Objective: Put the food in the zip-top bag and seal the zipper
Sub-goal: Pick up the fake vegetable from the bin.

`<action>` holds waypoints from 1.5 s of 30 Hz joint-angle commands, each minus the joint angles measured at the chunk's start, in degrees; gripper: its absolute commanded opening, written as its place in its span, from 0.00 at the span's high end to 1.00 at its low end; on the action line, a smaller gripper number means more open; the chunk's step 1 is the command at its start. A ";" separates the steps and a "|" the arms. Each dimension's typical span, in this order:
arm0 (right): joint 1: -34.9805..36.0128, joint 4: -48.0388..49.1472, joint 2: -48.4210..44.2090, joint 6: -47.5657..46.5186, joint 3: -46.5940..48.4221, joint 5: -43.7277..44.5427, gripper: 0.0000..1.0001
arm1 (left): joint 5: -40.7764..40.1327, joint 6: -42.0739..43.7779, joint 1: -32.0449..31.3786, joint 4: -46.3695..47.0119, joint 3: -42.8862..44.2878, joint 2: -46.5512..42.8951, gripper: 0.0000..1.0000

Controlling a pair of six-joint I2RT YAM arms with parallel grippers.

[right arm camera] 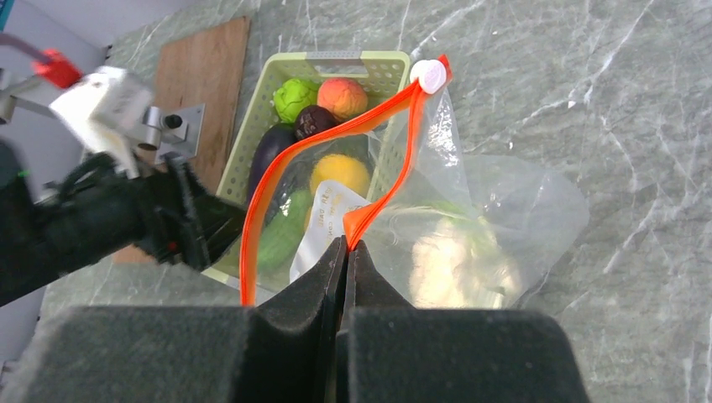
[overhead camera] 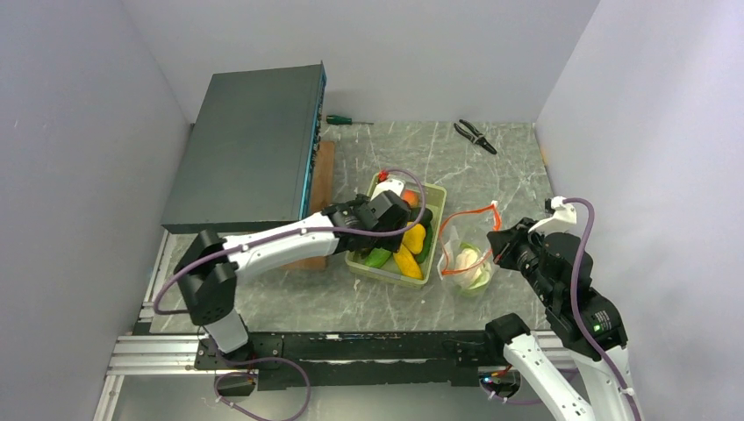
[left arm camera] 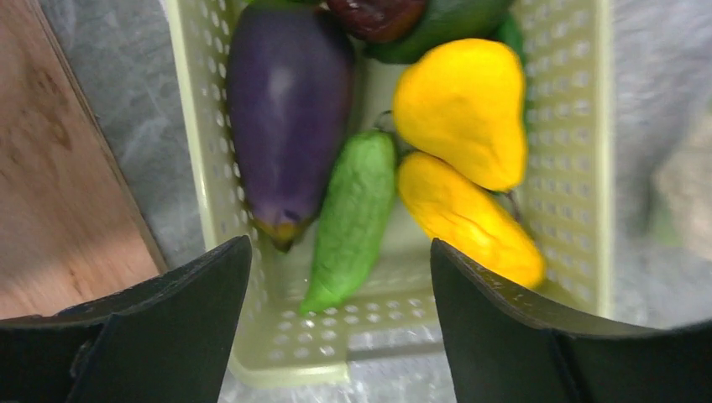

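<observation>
On one table (overhead camera: pixel 518 167), the left fingers (left arm camera: pixel 340 242) stand wide apart above one pale green tray (left arm camera: pixel 579 126) holding one purple piece (left arm camera: pixel 290 117), several green pieces (left arm camera: pixel 353 218) and two yellow ones (left arm camera: pixel 462 109). Right of centre in the top view, one clear bag (right arm camera: pixel 512 197) lies just beside the tray, one pale piece (right arm camera: pixel 445 260) inside. The right fingers (right arm camera: pixel 345 250) are clamped together on its orange zipper (right arm camera: pixel 410 134).

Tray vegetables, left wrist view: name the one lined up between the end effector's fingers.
The bumpy green piece; the purple eggplant lies left of it, both yellow pieces right.
</observation>
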 commanded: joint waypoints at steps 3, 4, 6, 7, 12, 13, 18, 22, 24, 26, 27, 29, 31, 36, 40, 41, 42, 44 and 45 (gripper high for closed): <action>-0.09 1.44 -0.41 0.04 1.61 -1.63 1.00 | 0.55 6.21 2.70 -0.91 5.66 8.54 0.31; -0.13 1.23 -0.24 0.06 1.76 -1.62 1.00 | 0.89 6.60 2.68 -1.41 6.75 9.54 0.34; -0.09 1.00 -0.04 0.04 2.01 -1.74 1.00 | 2.74 6.43 2.65 -0.66 7.28 10.49 0.36; -0.12 0.94 -0.03 0.12 2.06 -1.83 1.00 | 5.06 6.34 2.64 0.59 6.43 10.38 0.36; -0.12 0.99 0.03 0.83 1.97 -2.82 1.00 | 8.77 4.50 2.46 4.83 1.40 9.64 0.34; -0.06 1.18 0.01 0.89 1.85 -3.08 1.00 | 9.16 4.52 2.46 5.24 0.82 9.78 0.34; -0.07 1.44 0.31 1.14 1.60 -3.73 1.00 | 8.51 4.34 1.95 3.41 1.23 13.03 0.34; -0.10 1.47 0.04 1.29 1.62 -4.38 1.00 | 5.47 4.14 1.27 3.01 0.79 15.51 0.36; -0.09 1.33 -0.08 1.20 1.62 -4.27 1.00 | 4.85 4.08 1.11 2.82 0.79 16.63 0.37; -0.15 1.02 0.09 1.29 1.78 -4.14 1.00 | 4.34 4.29 0.93 2.17 1.34 17.75 0.42; -0.15 0.85 0.11 1.22 1.87 -4.22 1.00 | 3.71 4.30 0.77 1.54 1.80 18.24 0.46; -0.10 0.99 0.03 1.20 1.81 -4.31 1.00 | 2.49 4.34 0.23 -0.09 2.83 18.31 0.55; -0.10 0.96 -0.03 1.29 1.70 -4.22 1.00 | 1.24 4.34 -0.69 -0.95 3.50 16.91 0.63; -0.16 1.18 -0.15 1.63 0.72 -4.45 1.00 | -1.82 4.53 -2.09 -2.79 5.38 10.43 0.77; -0.11 1.05 -0.20 1.75 0.41 -4.33 1.00 | -1.74 3.50 -2.43 -0.95 3.78 2.59 0.81; -0.10 1.06 -0.32 1.73 0.34 -4.32 1.00 | -1.47 3.41 -2.38 0.36 2.64 0.45 0.81; -0.13 1.04 -0.36 1.73 0.31 -4.31 1.00 | -1.22 3.34 -2.37 1.92 1.56 -1.78 0.80; -0.12 1.08 -0.35 1.73 0.30 -4.31 1.00 | -0.51 3.06 -2.38 4.57 0.16 -6.13 0.81; -0.11 1.01 -0.33 1.75 0.30 -4.31 1.00 | 0.26 2.80 -2.37 5.36 -0.31 -7.92 0.82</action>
